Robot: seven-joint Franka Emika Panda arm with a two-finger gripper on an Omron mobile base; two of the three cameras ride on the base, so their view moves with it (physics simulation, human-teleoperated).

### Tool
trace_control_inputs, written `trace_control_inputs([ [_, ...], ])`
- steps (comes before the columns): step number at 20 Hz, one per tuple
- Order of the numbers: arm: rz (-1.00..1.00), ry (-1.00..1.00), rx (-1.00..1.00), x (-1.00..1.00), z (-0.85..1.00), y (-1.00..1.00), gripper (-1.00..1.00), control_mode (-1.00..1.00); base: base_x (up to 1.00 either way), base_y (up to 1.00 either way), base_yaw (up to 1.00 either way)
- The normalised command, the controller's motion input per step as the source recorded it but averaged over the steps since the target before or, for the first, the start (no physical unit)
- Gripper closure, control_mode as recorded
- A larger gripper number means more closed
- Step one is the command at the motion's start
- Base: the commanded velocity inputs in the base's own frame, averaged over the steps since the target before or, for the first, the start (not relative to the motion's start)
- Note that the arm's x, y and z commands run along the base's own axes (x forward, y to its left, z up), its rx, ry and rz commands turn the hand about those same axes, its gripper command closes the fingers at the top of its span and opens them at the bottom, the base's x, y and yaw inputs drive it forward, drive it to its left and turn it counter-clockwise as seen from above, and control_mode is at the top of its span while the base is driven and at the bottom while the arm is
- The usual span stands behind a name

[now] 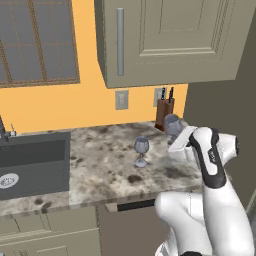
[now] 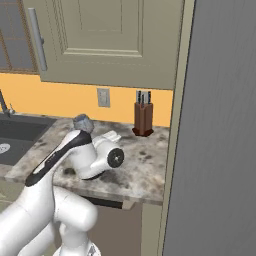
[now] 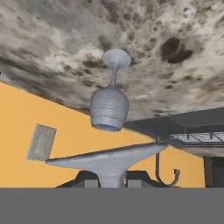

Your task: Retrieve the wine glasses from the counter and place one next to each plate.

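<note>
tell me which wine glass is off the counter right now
The wine glass held up in the end effector, near the knife block. The other wine glass stands on the counter, untouched.

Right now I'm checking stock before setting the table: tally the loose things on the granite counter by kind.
Translucent grey-blue stemmed wine glasses: 2 (one standing, one gripped)
Brown wooden knife block: 1
Total: 3

One wine glass (image 1: 141,151) stands upright on the counter (image 1: 100,170), to the right of the inset sink (image 1: 30,165). A knife block (image 1: 164,113) sits at the back against the wall, below the upper cabinet (image 1: 165,40) and right of a wall outlet (image 1: 121,99). A second wine glass (image 1: 172,125) is raised above the counter, right of the standing one.
</note>
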Motion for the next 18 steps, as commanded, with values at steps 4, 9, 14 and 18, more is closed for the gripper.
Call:
trace_control_inputs([
  [4,0.0,0.27,-0.03,-0.51,0.9,0.27,1.0,-1.0,0.0,0.0,0.0],
  [9,-0.01,0.0,-0.1,-0.7,0.58,0.11,1.0,-1.0,0.0,0.0,0.0],
  [14,0.0,-0.24,-0.09,-0.86,0.4,0.0,1.0,-1.0,0.0,0.0,0.0],
  [18,0.0,-0.15,-0.02,-0.72,0.82,0.02,1.0,-1.0,0.0,0.0,0.0],
])
